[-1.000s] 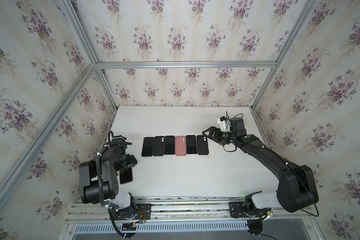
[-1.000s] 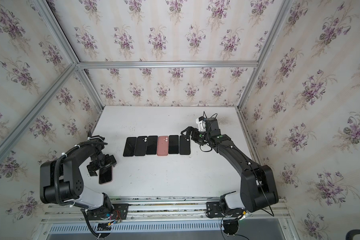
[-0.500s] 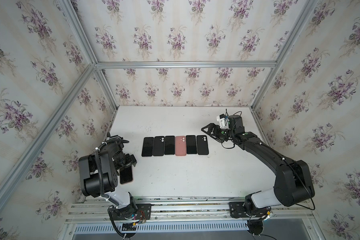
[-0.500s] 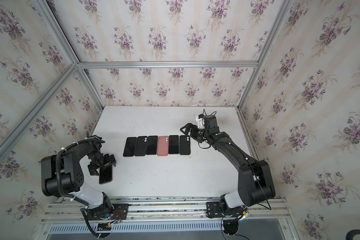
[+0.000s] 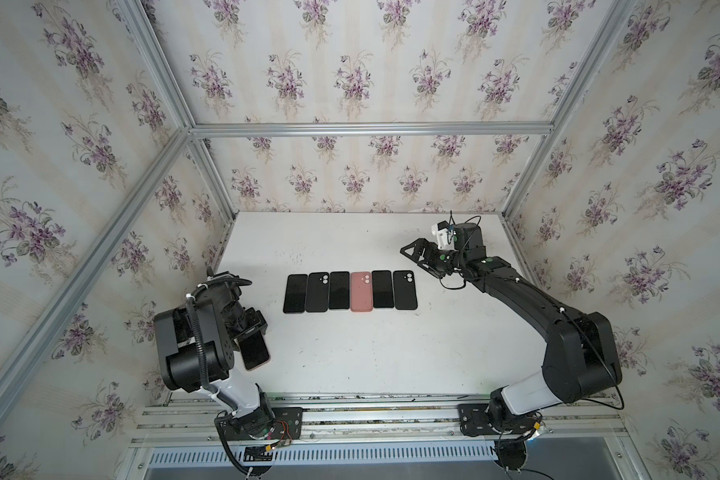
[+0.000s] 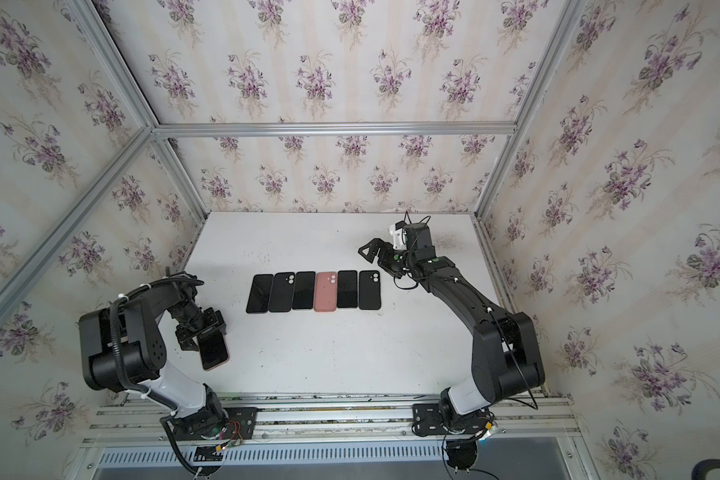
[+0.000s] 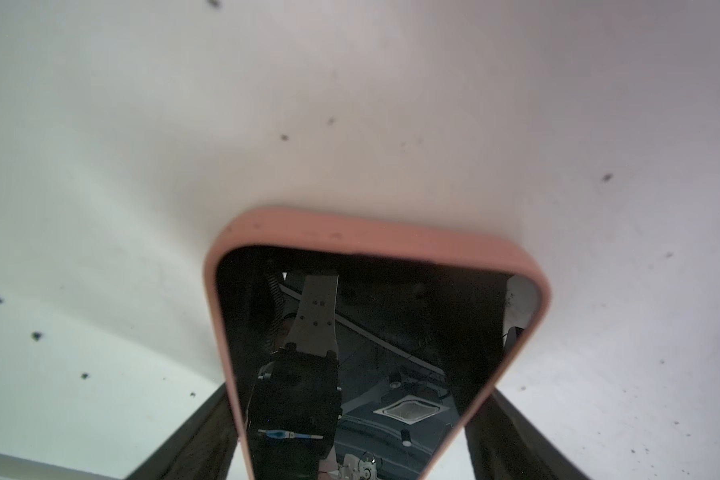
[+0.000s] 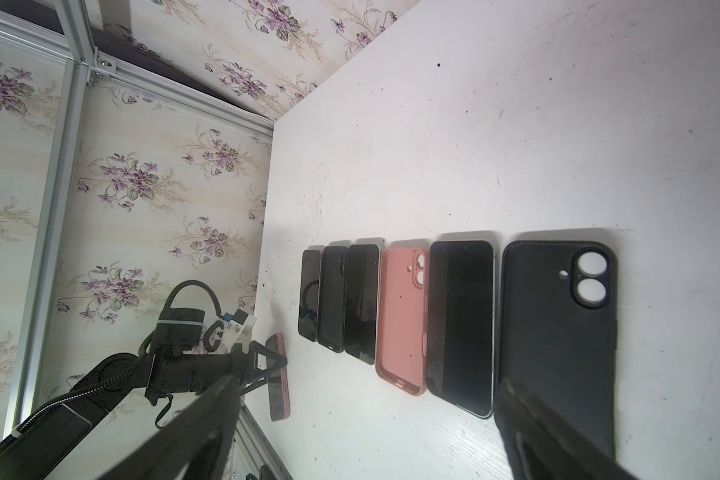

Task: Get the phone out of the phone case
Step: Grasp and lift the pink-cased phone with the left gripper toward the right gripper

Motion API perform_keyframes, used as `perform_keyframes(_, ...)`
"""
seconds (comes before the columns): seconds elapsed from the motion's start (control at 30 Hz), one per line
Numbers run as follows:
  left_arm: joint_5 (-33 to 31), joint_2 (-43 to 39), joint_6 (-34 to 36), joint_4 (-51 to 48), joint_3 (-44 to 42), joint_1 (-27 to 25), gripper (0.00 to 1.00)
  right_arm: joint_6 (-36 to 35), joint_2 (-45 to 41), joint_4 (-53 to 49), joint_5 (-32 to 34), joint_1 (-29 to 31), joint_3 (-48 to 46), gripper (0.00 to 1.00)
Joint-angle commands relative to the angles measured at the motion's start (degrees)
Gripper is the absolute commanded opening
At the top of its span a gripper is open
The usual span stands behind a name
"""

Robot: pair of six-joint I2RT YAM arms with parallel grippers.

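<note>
1. Right wrist view takes in most of the bench: white, scuffed, walled at the back and sides. The work sits near its front-left corner, so anything that slips there could slide off the open front.
2. The row lies mid-bench in both top views: six pieces side by side, bare phones alternating with empty cases. An arm swinging low across the middle would scatter it.
3. The right hand hovers past the row's right end, fingers wide apart and empty. It is well apart from the task's phone. If it must help peel, its reach passes over the row, and a low path would catch the end case.
4. The left hand is at the front-left. Its fingers flank the long edges of the case and seem to touch them, but I cannot tell whether they are clamped. Squeezing those edges would likely pinch the case tighter onto the phone, while a loose hold would let it twist away.
5. The phone sits in the pink case, screen up, jutting out from that hand. I cannot tell whether it rests on the bench or is lifted.
6. The case's lip wraps every visible screen edge. Freed at one corner only, it may snap back, and freed suddenly, the phone could pop out and drop.
</note>
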Motion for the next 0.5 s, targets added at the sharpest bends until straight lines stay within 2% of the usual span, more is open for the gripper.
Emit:
perform_keyframes(0.0, 0.94, -0.63, 1.39, 4.94, -0.04, 0.3, 0.78, -0.2, 0.03, 0.35, 0.84, 0.62, 0.85, 1.0)
perform_keyframes(0.33, 7.44, -5.56, 0.48, 5.09, 1.87, 0.66, 0.68, -0.98, -1.1, 2.58, 0.7, 2.42, -3.16, 1.0)
perform_keyframes(0.47, 12.34, -7.93, -0.31, 5.54, 2.42, 0.57, 0.66, -2.06, -1.55, 4.99, -0.46, 3.93, -4.81, 0.99)
